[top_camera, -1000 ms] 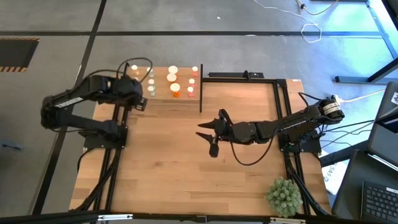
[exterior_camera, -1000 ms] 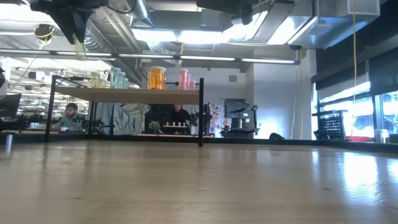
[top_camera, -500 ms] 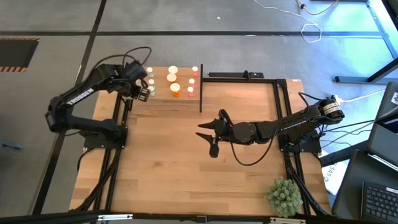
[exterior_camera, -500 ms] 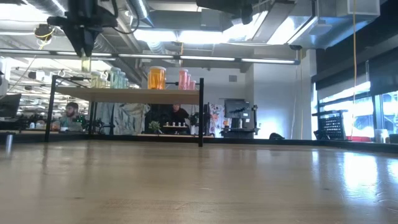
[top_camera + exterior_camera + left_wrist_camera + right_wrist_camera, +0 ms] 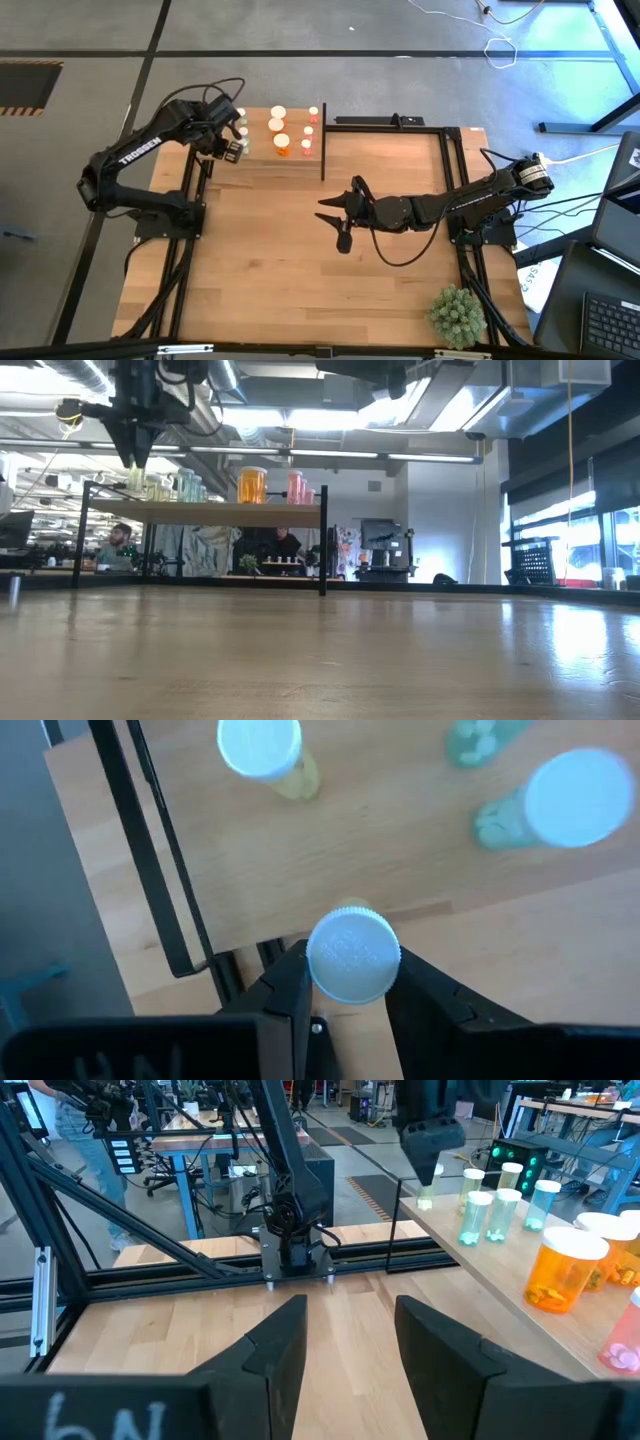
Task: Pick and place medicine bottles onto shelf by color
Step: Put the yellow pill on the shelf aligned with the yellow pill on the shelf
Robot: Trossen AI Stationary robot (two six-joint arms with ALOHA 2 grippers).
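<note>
My left gripper (image 5: 229,148) is shut on a small pale yellow-green medicine bottle (image 5: 135,480) with a white cap (image 5: 352,957), over the left end of the wooden shelf (image 5: 262,160). Pale green bottles (image 5: 185,487), orange ones (image 5: 252,485) and reddish ones (image 5: 297,487) stand on the shelf board. The right wrist view shows the left gripper (image 5: 430,1140) and its bottle (image 5: 427,1192) above the shelf's far end. My right gripper (image 5: 335,225) hovers open over the table's middle with nothing between its fingers. My left gripper pinches the bottle between its two fingers at the cap's opposite sides (image 5: 310,965). The fingers come from above, pointing steeply down. The bottle hangs upright below them at the shelf's edge. Whether its base touches the board I cannot tell.
The shelf's thin black posts (image 5: 323,130) stand at its edges, and a black rail (image 5: 150,840) runs close to the held bottle. A spiky green plant ball (image 5: 457,315) sits at the table's near right corner. People sit in the room behind the table (image 5: 118,545).
My left gripper has swung from beside the shelf's left end toward the table's far edge and over the shelf. It has turned about its wrist and sunk, and the bottle has come down level with the other bottles. My right arm has kept still.
</note>
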